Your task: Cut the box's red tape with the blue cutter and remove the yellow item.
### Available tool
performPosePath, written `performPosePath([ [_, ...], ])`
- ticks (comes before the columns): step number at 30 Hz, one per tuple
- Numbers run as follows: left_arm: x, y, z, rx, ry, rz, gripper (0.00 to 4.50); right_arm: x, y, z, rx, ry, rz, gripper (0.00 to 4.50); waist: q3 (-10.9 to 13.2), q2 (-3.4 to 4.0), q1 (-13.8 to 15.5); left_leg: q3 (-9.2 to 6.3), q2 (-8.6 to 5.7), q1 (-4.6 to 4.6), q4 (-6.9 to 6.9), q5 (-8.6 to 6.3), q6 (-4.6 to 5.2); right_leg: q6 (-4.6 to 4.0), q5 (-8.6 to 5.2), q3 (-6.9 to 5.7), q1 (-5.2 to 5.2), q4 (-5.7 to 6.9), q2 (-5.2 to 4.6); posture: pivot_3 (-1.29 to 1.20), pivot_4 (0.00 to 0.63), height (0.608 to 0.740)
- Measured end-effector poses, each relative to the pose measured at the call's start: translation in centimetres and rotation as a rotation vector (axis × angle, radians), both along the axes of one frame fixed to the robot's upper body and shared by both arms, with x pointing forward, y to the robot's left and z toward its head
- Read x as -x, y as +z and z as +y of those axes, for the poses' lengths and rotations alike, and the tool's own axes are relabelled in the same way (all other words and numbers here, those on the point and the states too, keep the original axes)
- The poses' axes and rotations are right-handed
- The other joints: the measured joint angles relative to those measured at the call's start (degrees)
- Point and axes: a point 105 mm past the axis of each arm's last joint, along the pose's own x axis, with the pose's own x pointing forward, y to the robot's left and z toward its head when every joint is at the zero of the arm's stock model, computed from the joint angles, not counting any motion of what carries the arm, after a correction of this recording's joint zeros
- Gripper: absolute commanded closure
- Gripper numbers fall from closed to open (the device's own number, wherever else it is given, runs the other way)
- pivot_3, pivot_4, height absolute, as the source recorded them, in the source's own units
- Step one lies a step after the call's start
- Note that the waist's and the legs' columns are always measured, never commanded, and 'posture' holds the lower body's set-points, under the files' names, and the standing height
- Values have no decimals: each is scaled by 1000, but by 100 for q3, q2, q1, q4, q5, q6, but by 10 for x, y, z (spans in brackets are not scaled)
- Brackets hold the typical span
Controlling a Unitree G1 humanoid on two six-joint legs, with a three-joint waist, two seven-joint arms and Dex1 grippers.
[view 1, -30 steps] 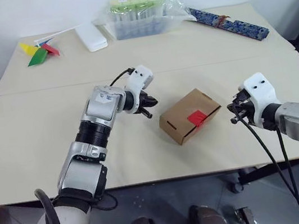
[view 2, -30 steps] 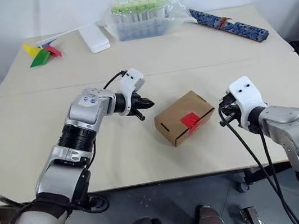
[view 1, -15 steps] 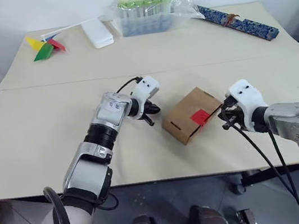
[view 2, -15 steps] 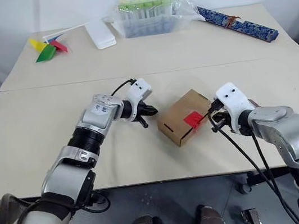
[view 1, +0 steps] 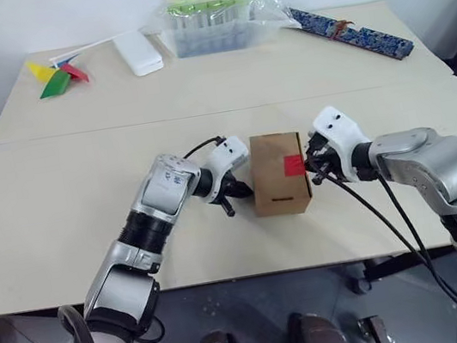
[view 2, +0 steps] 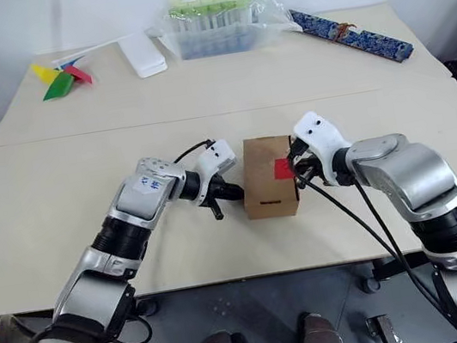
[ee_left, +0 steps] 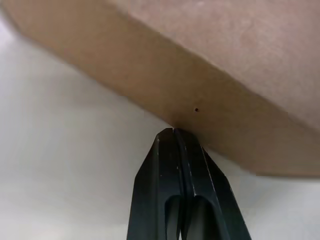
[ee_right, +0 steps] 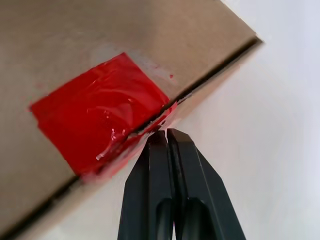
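Box (view 1: pixel 279 173) sits mid-table near the front edge, between my two end effectors. Since a second ago it has swung round: it lay skewed then, long axis diagonal, and now the long axis runs roughly straight away from me, lid face up. Red tape (view 1: pixel 293 164) is on the right side of the lid, wrapped over the seam edge that now faces my right arm.

Both arms have closed in on it. Left end effector (view 1: pixel 231 200) has its fingers pressed together, tips against the box's left wall, low down; it reads as a brace. Right end effector (view 1: pixel 310 167) is also together, holding nothing, tips right at the tape where it folds over the lid seam. In the right wrist view the tape (ee_right: pixel 100 110) looks wrinkled and partly torn along the seam line, but it still bridges the flap.

My read: box is squared up and pinned from both sides, and the tape edge is presented to the right arm. No cutter in either end effector, so no proper cut is made yet. Lid is closed; the yellow item would be inside.

Clear tub (view 1: pixel 213 19), pinwheel (view 1: pixel 57 77) and blue strip (view 1: pixel 352 32) sit well apart at the far edge of the table (view 1: pixel 61 215).
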Motion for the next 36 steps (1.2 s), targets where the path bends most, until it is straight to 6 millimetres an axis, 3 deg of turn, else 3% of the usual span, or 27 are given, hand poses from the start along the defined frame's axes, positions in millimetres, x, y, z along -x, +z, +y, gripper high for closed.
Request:
performPosePath([
  [6, 12, -2, 7, -4, 20, 29, 4500, 5, -8, 7, 20, 78, 52, 4425, 0, 0, 18, 0, 1, 0, 4, 0, 0, 0, 0, 2, 0, 4, 0, 0, 150, 740],
  [17, 7, 5, 17, 27, 85, 24, 4500, 6, -11, -1, 80, 106, 37, 4425, 0, -1, 39, 0, 0, 0, 9, 0, -1, 0, 0, 2, 0, 7, 0, 0, 150, 740],
  [20, 3, 13, 32, 65, 129, 42, 3918, 7, -14, -19, 116, 73, 35, 4500, 0, -1, 43, 0, 0, 0, 9, 0, -1, 0, 0, 2, 0, 7, 0, 0, 150, 740],
  [23, 2, 24, 39, 117, 134, 56, 2945, 5, -9, -37, 144, 35, 12, 4500, 0, -1, 39, 1, 0, 0, 10, 0, -1, 0, 0, 2, 0, 7, 0, 0, 150, 740],
  [26, 3, 38, 37, 173, 105, 58, 2094, 4, -1, -47, 153, 12, -10, 4500, 2, -3, 45, 1, 0, -1, 12, 0, -1, 0, 0, 2, 0, 8, 0, 0, 150, 740],
  [30, 2, 80, 31, 270, 28, 10, 794, 7, 18, -55, 140, -3, -57, 4500, 3, -5, 42, 1, 0, 0, 12, 0, -1, 0, 0, 3, 0, 8, 0, 0, 150, 740],
  [32, 3, 91, 26, 287, -15, -13, 216, 9, 25, -53, 131, 1, -76, 4500, 3, -6, 39, 1, 0, 1, 11, 0, -1, 0, 0, 2, 0, 11, 0, 0, 150, 740],
  [33, 5, 94, 23, 289, -46, -20, 32, 11, 27, -51, 125, 4, -83, 4500, 3, -5, 39, 2, 0, 1, 11, 0, -1, 0, 0, 3, 0, 11, 0, 0, 150, 740],
  [36, 5, 93, 14, 290, -88, -21, 32, 13, 31, -43, 109, 14, -98, 4500, 3, -6, 43, 2, 0, 1, 14, 0, -1, 0, 0, 3, 0, 14, 0, 0, 150, 740],
])
